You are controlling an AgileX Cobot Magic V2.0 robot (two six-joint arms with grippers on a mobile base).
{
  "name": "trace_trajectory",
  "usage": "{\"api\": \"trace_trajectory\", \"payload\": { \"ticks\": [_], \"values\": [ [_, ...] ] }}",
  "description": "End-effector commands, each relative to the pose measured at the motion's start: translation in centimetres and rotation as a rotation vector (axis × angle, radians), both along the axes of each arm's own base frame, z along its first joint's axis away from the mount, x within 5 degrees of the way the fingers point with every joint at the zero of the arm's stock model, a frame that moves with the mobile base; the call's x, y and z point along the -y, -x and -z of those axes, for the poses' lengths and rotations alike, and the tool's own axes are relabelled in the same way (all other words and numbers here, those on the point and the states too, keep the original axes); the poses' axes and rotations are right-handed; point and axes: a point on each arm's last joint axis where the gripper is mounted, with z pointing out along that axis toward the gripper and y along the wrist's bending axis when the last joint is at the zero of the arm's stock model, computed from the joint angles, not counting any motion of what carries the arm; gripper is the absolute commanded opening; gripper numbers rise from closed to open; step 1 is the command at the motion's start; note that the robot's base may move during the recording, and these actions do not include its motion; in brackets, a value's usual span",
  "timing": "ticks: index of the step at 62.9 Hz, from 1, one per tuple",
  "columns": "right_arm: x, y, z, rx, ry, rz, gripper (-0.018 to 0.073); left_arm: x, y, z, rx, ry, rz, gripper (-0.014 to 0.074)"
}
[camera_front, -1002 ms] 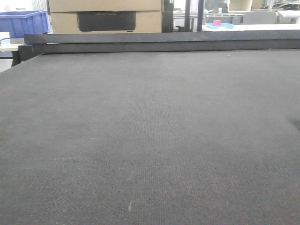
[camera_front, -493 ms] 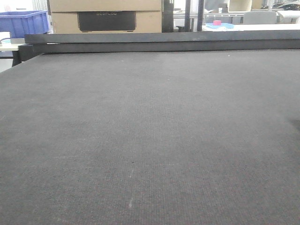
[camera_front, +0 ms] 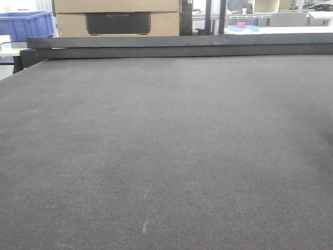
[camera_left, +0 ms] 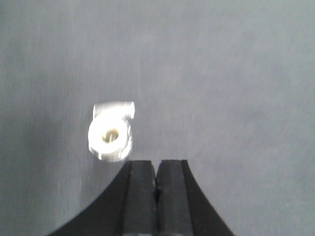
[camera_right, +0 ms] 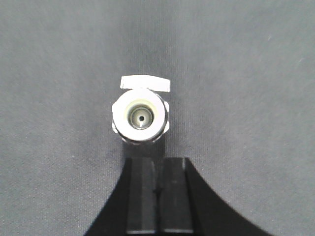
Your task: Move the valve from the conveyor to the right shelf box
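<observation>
The conveyor (camera_front: 166, 156) fills nearly the whole frame, a dark grey woven belt with a faint pale scuff (camera_front: 144, 227) low down near the middle. A black rail (camera_front: 182, 46) runs along its far edge. Beyond the rail, at the upper left, stands a blue bin (camera_front: 26, 25), and just beside it a cardboard box (camera_front: 117, 6) with a dark panel (camera_front: 118, 23) on its face. Farther right a small pink object (camera_front: 241, 25), perhaps a cap, sits on something light blue; it is too small to tell.
</observation>
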Motion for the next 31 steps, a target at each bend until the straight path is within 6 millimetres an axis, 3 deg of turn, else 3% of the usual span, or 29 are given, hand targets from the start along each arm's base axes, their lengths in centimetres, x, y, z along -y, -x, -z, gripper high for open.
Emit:
{"api": "trace_trajectory", "payload": {
  "ticks": [1, 9, 15, 31],
  "values": [
    [0.0, -1.4, 0.1, -0.054, 0.006, 0.006, -0.0168, -0.3, -0.1, -0.1, -0.014, 0.003, -0.056, -0.0111],
    [-0.2, -3.4, 0.4, -0.111, 0.025, -0.024, -0.0168, -0.3, 0.0, 0.0, -0.025, 0.002, -0.058, -0.0111],
    [-0.3, -4.8, 0.8, -0.144, 0.040, -0.050, -0.0108, -0.4, 0.1, 0.0, -0.041, 0.000, -0.059, -0.0111],
    [-0.6, -7.1, 3.2, -0.244, 0.048, -0.058, 0.0349, -0.4, 0.1, 0.1, -0.047, -0.001, -0.059, -0.0111]
  ]
}}
